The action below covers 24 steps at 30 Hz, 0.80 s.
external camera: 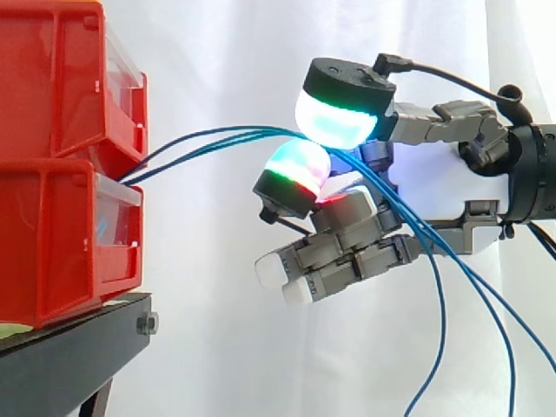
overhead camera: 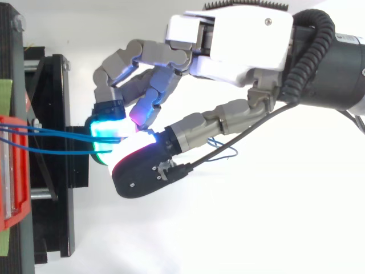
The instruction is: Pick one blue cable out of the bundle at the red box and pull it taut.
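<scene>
Bins [external camera: 61,174] of red plastic, two stacked with clear front panels, fill the left of the side view on a black stand [external camera: 78,347] with a bolt head [external camera: 147,324] at its corner. A white curtain [external camera: 217,69] hangs behind everything. In the top view a green strip [overhead camera: 5,91] lies at the far left edge beside the stand; any print on it is too small to tell.

Between the bins and the hand [overhead camera: 245,51] nothing blocks the way except the blue cables [external camera: 234,131] themselves. They leave the gap between the two bins, rise in a shallow bow to the right and run into the hand. Right of the hand they drop in loose curves toward the lower right.

The hand reaches in from the right, palm facing sideways. It is closed in a pinch on the cables: two glowing pads [external camera: 339,117], the upper one cyan and green, the lower one green and red, meet with the strands between them. How many strands are actually clamped cannot be told. The other fingers [external camera: 280,269] reach forward and down below the pinch with white tips, touching nothing.
</scene>
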Each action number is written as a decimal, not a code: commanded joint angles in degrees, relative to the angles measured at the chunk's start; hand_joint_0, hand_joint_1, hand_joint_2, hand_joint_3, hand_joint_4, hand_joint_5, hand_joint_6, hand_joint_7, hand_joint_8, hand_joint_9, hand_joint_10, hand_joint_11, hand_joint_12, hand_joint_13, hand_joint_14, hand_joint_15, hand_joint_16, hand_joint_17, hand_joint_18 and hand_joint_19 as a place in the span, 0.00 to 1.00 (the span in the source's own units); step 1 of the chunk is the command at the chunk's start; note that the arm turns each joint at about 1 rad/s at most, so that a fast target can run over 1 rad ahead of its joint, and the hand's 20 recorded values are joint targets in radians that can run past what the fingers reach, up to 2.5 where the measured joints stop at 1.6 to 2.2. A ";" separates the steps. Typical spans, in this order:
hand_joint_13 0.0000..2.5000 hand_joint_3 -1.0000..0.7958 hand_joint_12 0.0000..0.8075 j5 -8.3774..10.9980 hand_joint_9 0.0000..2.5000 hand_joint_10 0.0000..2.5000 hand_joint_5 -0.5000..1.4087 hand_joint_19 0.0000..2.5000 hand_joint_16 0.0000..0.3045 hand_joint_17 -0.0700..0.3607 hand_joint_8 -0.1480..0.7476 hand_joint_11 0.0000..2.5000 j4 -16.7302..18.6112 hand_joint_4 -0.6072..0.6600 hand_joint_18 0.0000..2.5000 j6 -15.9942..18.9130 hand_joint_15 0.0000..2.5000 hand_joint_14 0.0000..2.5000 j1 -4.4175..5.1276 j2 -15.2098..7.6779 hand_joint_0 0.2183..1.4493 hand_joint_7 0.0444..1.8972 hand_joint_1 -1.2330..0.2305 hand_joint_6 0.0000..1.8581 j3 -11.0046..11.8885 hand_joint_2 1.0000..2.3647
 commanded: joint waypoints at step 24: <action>0.23 0.28 0.47 0.00 0.39 0.00 0.16 0.09 0.19 0.47 0.52 0.52 -0.15 0.58 0.21 -0.04 0.12 0.00 0.00 -0.01 0.22 0.48 0.22 0.50 -0.01 0.00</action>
